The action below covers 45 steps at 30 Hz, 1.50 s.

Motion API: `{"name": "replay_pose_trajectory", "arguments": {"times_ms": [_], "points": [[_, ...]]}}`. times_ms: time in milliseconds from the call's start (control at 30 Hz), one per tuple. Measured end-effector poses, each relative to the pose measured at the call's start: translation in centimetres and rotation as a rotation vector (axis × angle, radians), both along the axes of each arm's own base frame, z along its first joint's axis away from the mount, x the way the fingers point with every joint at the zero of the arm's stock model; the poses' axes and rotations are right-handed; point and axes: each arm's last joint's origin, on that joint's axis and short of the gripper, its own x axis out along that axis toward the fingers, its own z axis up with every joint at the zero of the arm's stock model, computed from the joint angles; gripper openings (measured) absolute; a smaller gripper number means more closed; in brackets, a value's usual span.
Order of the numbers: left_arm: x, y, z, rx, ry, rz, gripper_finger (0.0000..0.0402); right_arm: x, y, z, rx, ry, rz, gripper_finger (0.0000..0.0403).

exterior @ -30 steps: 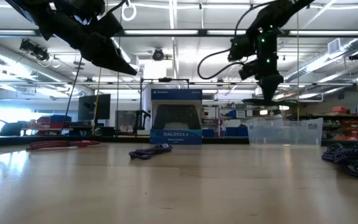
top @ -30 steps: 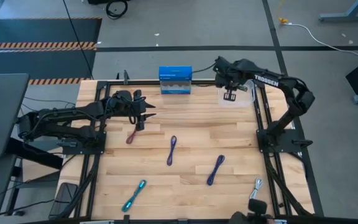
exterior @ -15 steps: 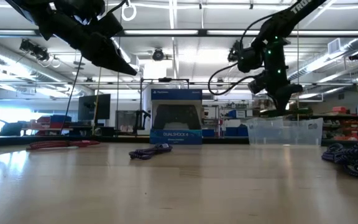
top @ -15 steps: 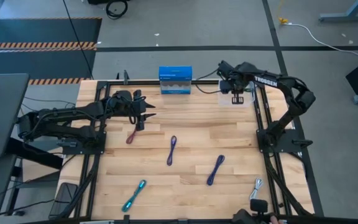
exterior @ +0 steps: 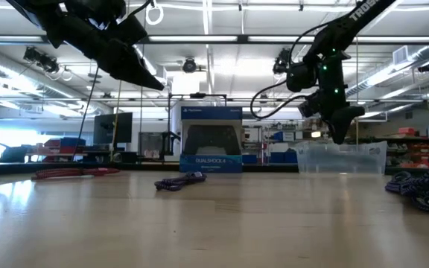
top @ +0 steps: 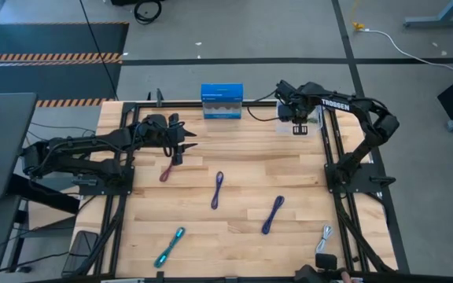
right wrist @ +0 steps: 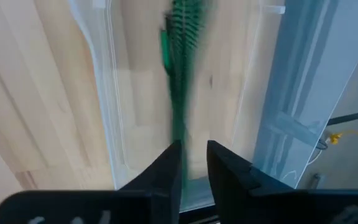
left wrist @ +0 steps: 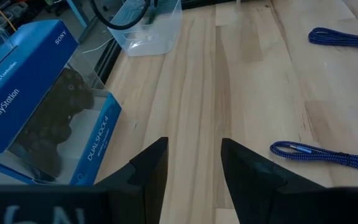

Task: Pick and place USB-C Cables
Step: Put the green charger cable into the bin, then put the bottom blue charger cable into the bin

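Observation:
My right gripper (top: 299, 127) (exterior: 339, 136) hangs over the clear tray (top: 311, 124) at the table's far right corner. Its fingers point down and are narrowly open (right wrist: 194, 152). The green cable (right wrist: 179, 74) shows blurred over the tray's floor, just beyond the fingertips. My left gripper (top: 181, 146) (left wrist: 194, 163) hovers open above the far left of the table, just beyond the magenta cable (top: 166, 173). Lying flat on the wood are two purple cables (top: 218, 189) (top: 273, 214), a teal cable (top: 169, 247) and a white-grey cable (top: 324, 237).
A blue controller box (top: 222, 101) (left wrist: 36, 118) stands at the far edge, left of the tray (exterior: 341, 157). Black frame rails run along both sides of the table. Bare wood lies between the box and the cables.
My right gripper has moved toward the table's right edge and down over the tray. The green cable, which lay crosswise under its fingertips in the low view, no longer shows there.

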Motion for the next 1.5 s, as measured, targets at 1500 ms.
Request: {"name": "replay_pose_trajectory", "arguments": {"times_ms": [1500], "points": [[-0.1, -0.1, -0.2, -0.036, 0.015, 0.014, 0.0158, 10.8, 28.6, 0.8, 0.387, -0.329, 0.488, 0.0192]]}}
